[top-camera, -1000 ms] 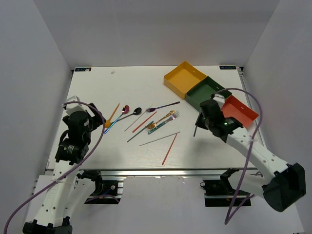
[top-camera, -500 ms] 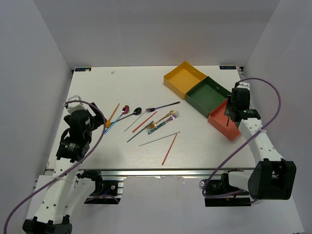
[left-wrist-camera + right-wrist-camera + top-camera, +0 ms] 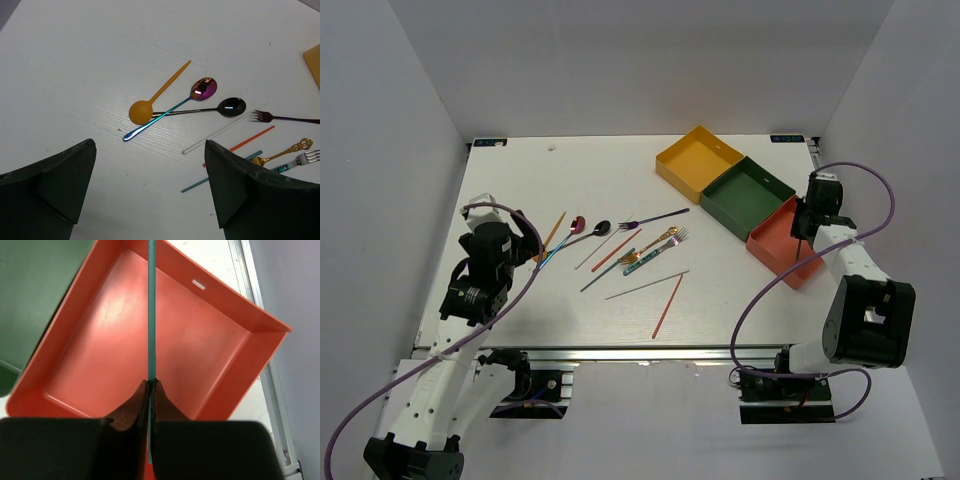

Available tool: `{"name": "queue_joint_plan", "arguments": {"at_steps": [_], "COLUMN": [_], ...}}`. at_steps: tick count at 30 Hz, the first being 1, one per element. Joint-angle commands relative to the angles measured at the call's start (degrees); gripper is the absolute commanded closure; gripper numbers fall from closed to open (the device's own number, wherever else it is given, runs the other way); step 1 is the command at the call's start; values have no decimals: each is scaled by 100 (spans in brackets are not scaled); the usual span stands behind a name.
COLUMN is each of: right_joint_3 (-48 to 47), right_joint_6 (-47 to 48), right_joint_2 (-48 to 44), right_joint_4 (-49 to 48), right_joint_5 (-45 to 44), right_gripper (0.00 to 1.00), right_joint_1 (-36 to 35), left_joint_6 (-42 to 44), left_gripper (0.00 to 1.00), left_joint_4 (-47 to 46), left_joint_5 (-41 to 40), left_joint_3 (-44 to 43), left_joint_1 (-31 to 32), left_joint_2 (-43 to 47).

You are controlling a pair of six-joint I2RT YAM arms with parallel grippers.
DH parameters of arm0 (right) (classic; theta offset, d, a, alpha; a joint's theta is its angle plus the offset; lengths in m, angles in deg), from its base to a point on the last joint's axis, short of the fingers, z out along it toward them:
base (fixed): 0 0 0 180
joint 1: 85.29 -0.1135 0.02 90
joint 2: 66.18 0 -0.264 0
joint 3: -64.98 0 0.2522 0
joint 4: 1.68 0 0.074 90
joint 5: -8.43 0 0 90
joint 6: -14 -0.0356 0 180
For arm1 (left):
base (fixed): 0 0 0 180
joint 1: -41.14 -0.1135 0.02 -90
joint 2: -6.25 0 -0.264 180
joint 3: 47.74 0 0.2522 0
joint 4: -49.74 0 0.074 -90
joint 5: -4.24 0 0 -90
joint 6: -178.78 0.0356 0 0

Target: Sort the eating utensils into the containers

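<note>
My right gripper (image 3: 152, 382) is shut on a thin teal chopstick (image 3: 151, 315) and holds it above the red-orange tray (image 3: 200, 345). In the top view this gripper (image 3: 807, 222) is at the far right edge of that tray (image 3: 775, 250). The dark green tray (image 3: 748, 197) and the yellow tray (image 3: 698, 162) stand behind it. My left gripper (image 3: 150, 144) is open and empty, a little short of the orange spoon (image 3: 150, 102), the pink spoon (image 3: 202, 89) and the dark spoon (image 3: 231, 106). In the top view it (image 3: 510, 240) is at the left.
More utensils lie mid-table: a purple fork (image 3: 655, 217), a gold fork (image 3: 655, 245), a grey chopstick (image 3: 646, 285), a red chopstick (image 3: 667, 305), another teal chopstick (image 3: 210, 182). The table's right rail (image 3: 250, 295) runs just beyond the red-orange tray.
My right arm swung from the middle of the table out to the right, carrying the chopstick to above the red-orange tray. My left gripper barely shifted.
</note>
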Motion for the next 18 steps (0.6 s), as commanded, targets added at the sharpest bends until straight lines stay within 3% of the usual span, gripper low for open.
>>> {"name": "queue_joint_plan", "arguments": {"at_steps": [1, 5, 9, 14, 15, 16, 18], "right_joint_3": [-42, -218, -192, -253, -262, -297, -298], "right_joint_6": [14, -92, -145, -337, -486, -627, -979], "right_joint_2": [-24, 64, -58, -453, -550, -638, -884], "right_joint_4": [-345, -134, -108, 77, 103, 129, 349], "right_joint_5": [-55, -143, -72, 190, 409, 576, 832], "right_gripper": [91, 69, 58, 56, 23, 11, 11], "right_joint_1": [18, 18, 18, -9, -26, -70, -489], "left_joint_6": [22, 22, 22, 22, 31, 22, 22], "left_gripper": [2, 2, 2, 2, 2, 2, 2], "left_joint_4": [-113, -104, -113, -113, -113, -113, -121], "left_joint_5": [73, 73, 64, 64, 55, 55, 37], "left_joint_3": [-25, -16, -16, -8, -16, -25, -25], "left_joint_1": [28, 28, 28, 37, 28, 28, 28], "left_joint_2": [36, 71, 97, 115, 115, 124, 133]}}
